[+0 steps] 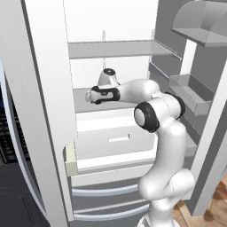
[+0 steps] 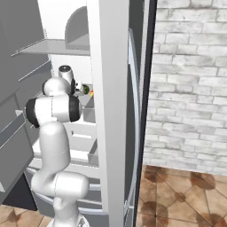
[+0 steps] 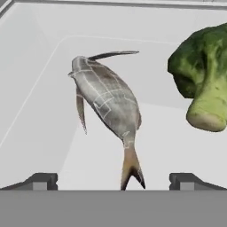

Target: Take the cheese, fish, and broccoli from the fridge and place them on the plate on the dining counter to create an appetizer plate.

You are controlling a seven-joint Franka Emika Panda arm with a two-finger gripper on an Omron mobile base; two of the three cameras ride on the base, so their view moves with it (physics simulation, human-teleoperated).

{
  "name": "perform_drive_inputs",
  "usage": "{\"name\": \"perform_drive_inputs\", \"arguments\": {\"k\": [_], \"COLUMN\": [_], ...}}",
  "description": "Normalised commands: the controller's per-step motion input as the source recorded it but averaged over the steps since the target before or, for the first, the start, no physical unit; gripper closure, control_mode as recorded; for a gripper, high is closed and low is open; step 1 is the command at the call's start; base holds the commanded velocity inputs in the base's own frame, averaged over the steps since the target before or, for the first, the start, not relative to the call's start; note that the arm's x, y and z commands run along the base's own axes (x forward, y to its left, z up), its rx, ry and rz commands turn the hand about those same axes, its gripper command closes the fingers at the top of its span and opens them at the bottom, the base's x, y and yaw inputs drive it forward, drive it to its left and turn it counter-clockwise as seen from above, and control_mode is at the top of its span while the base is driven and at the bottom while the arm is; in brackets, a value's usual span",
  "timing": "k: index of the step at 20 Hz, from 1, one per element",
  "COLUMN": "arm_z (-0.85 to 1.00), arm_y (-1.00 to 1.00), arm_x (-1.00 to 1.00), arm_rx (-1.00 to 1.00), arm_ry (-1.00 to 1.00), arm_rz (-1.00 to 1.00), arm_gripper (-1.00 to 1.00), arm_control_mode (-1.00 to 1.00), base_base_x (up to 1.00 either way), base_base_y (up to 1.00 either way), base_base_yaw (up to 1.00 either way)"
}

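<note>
The fish (image 3: 107,99) is found lying on a shelf inside the fridge (image 1: 48,88), tail pointed toward the camera in the hand view, and the broccoli (image 3: 201,80) is set just beside it to that view's right, the two apart, with the fridge's back wall behind them.

On my right base feed I see a pale grey brick wall (image 2: 186,84) with a brown tiled floor (image 2: 177,195) below it. My left base feed catches a corner of that floor, lower right.
</note>
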Motion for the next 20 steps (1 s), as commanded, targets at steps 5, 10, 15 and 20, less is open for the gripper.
{"name": "perform_drive_inputs", "arguments": {"k": [5,10,15,20], "arm_z": [-0.13,-0.14,-0.14,-0.16], "arm_y": [0.14,0.10,0.06,0.01], "arm_x": [0.32,0.29,0.30,0.30], "arm_rx": [0.00,0.00,0.00,0.00], "arm_ry": [0.00,0.00,0.00,0.00], "arm_rz": [0.00,0.00,0.00,0.00], "arm_gripper": [-1.00,-1.00,-1.00,-1.00], "arm_control_mode": [-1.00,-1.00,-1.00,-1.00], "base_base_x": [0.00,0.00,0.00,0.00], "base_base_y": [0.00,0.00,0.00,0.00], "base_base_yaw": [0.00,0.00,0.00,0.00]}}
